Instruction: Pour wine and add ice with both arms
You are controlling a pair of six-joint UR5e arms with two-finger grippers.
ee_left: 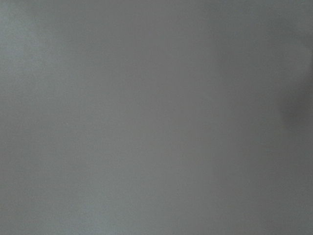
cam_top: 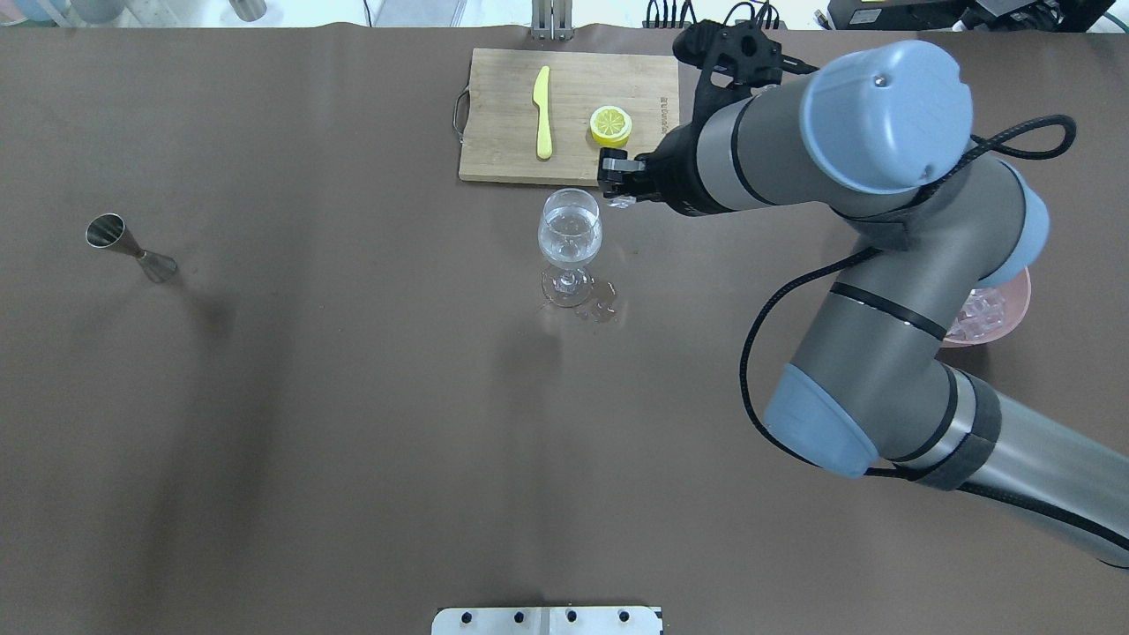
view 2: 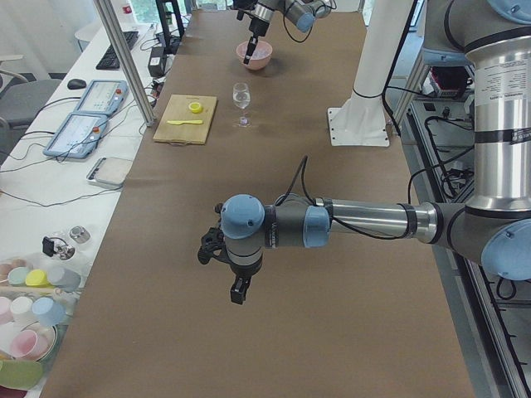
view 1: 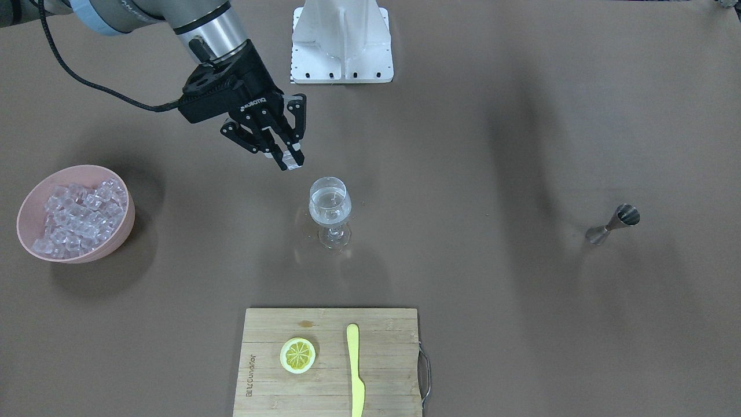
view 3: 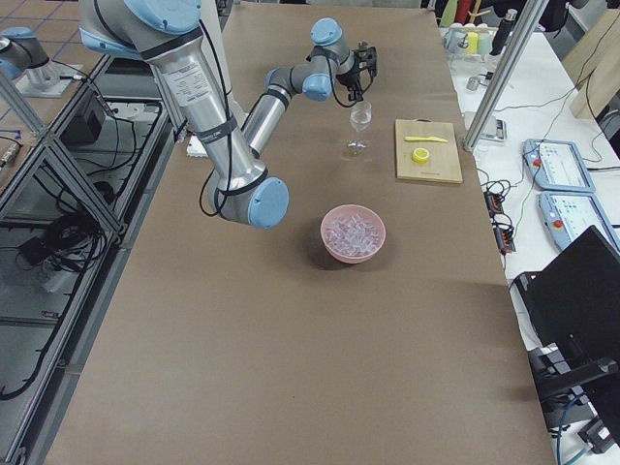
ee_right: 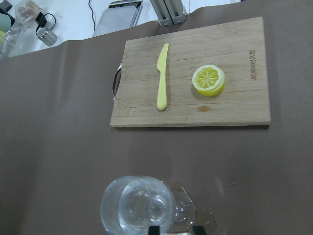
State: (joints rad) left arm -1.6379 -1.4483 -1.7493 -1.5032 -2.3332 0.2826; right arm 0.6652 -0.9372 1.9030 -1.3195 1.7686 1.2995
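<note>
A stemmed wine glass stands mid-table with clear wine in its bowl; it also shows in the overhead view and the right wrist view. My right gripper is shut on one ice cube and hangs just above and beside the glass rim, on the robot's side of it. A pink bowl holds many ice cubes. My left gripper shows only in the exterior left view, over bare table, and I cannot tell if it is open or shut.
A steel jigger stands alone far from the glass. A wooden cutting board with a lemon slice and a yellow knife lies beyond the glass. Small wet drops lie by the glass foot. The white base bracket stands behind.
</note>
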